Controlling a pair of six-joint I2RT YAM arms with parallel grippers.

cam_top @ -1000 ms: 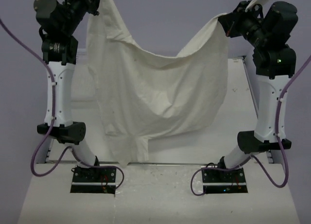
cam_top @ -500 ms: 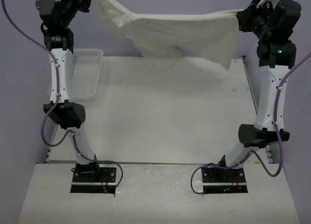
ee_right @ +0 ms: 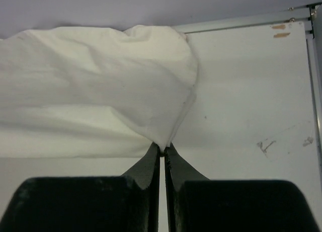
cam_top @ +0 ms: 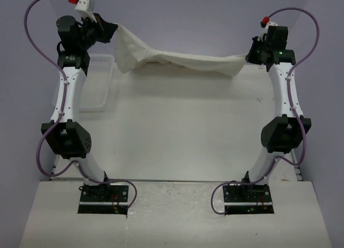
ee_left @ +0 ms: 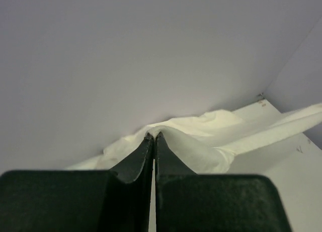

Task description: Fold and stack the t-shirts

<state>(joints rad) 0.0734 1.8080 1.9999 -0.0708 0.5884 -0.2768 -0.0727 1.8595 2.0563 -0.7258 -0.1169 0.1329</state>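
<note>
Between left hand (ee_left: 153, 137) and right hand (ee_right: 162, 148) hangs the pinched t-shirt (cam_top: 177, 61).

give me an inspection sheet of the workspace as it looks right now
surface: white table, a few scuff marks near the far right corner
job's things: one cream t-shirt stretched between both hands along the far edge, sagging in the middle; no folded stack seen
clutter: white mesh basket at the far left, beside the left arm
grippers: left hand shut on the t-shirt; right hand shut on the t-shirt
cables: purple cables looping from both bases and over both wrists, none touching the shirt
surroundings: plain purple-grey wall behind the table, nothing else seen
</note>
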